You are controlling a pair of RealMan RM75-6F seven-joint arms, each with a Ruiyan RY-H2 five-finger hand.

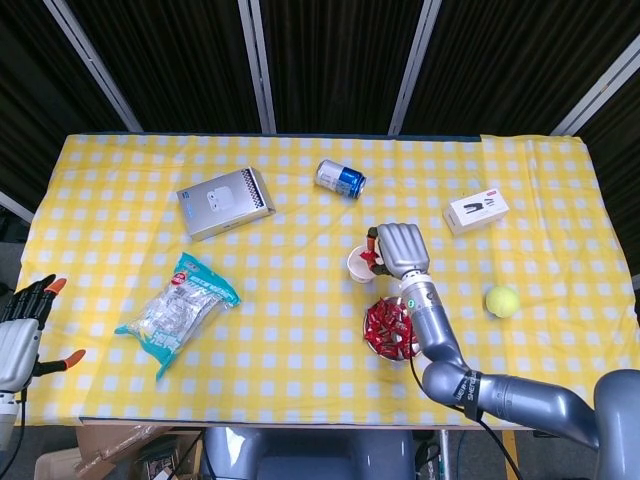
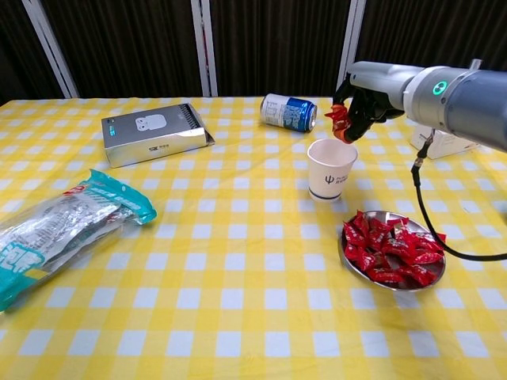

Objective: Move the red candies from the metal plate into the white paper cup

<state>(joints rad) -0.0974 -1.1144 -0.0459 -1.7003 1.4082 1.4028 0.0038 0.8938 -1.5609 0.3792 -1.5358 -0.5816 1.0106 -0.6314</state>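
Observation:
A metal plate [image 2: 434, 273] [image 1: 370, 338] heaped with red candies [image 2: 390, 250] [image 1: 390, 328] sits near the table's front right. Just beyond it stands the white paper cup [image 2: 330, 169] [image 1: 360, 265], upright. My right hand [image 2: 360, 103] [image 1: 400, 250] hovers above the cup's rim and pinches a red candy [image 2: 341, 123] between its fingertips, right over the cup's mouth. My left hand [image 1: 20, 318] hangs off the table's left front corner with its fingers apart, holding nothing.
A blue can [image 2: 288, 112] lies on its side behind the cup. A silver box [image 2: 154, 134] lies at the back left, a plastic snack bag [image 2: 59, 226] at front left. A white box [image 1: 477, 211] and a tennis ball [image 1: 502, 300] lie to the right.

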